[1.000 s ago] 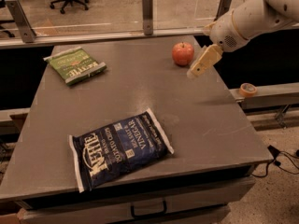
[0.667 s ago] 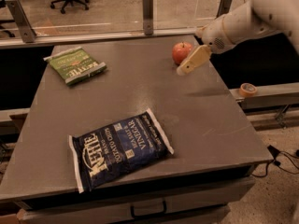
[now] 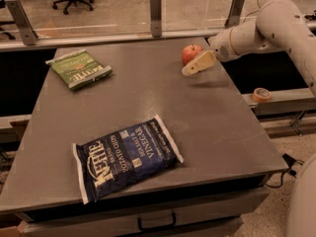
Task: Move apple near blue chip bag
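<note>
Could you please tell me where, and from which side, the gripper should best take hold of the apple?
Probably across the apple's round middle, coming from its near right side, where the gripper hangs close beside it. The apple sits upright on the table, stem up, so its widest band looks like the surest hold.

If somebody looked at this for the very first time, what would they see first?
Probably the big dark blue chip bag lying flat near the front edge of the grey table. Next comes the robot's white arm reaching in from the right, with its gripper right beside the little red apple at the far side. A smaller green chip bag lies near the far left corner.
</note>
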### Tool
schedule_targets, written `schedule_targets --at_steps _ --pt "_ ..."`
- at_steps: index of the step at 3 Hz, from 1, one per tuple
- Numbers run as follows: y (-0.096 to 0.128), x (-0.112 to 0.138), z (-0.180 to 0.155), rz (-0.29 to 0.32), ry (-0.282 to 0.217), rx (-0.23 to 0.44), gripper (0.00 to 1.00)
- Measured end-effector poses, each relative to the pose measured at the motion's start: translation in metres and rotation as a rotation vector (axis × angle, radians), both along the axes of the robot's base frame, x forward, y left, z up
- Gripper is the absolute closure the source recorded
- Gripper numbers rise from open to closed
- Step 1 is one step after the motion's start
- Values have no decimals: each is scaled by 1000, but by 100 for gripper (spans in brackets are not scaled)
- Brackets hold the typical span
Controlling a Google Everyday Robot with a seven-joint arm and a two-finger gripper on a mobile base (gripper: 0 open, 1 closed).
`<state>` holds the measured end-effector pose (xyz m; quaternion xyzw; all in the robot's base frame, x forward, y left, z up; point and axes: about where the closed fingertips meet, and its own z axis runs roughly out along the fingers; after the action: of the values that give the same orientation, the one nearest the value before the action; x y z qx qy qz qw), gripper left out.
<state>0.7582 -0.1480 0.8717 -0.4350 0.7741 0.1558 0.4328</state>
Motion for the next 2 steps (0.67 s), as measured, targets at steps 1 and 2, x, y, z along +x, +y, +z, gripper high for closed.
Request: schedule_targets --at_steps 1,2 --pt "-4 15 -11 -55 17 62 18" --pt "-8 21 -13 -88 24 118 41"
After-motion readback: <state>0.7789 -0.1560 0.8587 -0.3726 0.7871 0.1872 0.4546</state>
